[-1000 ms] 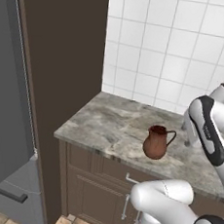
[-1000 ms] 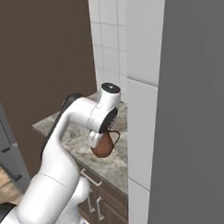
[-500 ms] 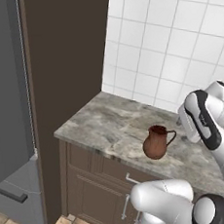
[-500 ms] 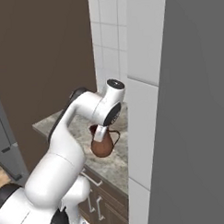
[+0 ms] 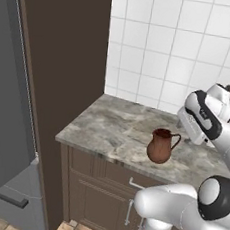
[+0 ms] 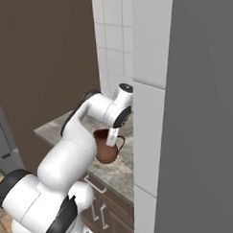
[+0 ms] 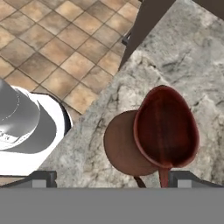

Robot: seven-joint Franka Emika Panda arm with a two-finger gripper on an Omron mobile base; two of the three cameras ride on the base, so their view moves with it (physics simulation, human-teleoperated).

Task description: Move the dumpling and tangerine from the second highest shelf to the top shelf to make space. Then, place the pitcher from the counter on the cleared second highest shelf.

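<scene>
While the pitcher (image 5: 160, 146) stands upright on the counter (image 5: 110, 129), we see the gripper (image 7: 111, 178) off to the handle side of its flared mouth, jaws spread fully and holding nothing. We cannot tell whether the fingertips (image 7: 41, 178) touch the rim. Its long axis runs vertical, mouth up; in the left base view its handle points right. Dark cabinets (image 5: 96, 190) sit below the marbled stone, white wall tiles (image 5: 159, 46) behind, and tan floor tiles (image 7: 52, 52) beneath.

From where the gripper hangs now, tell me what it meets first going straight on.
Most likely the pitcher: the hand view looks down into its open mouth, with the gripper open and the handle beside one jaw. Depth is unclear; past the jug lies the counter.
</scene>
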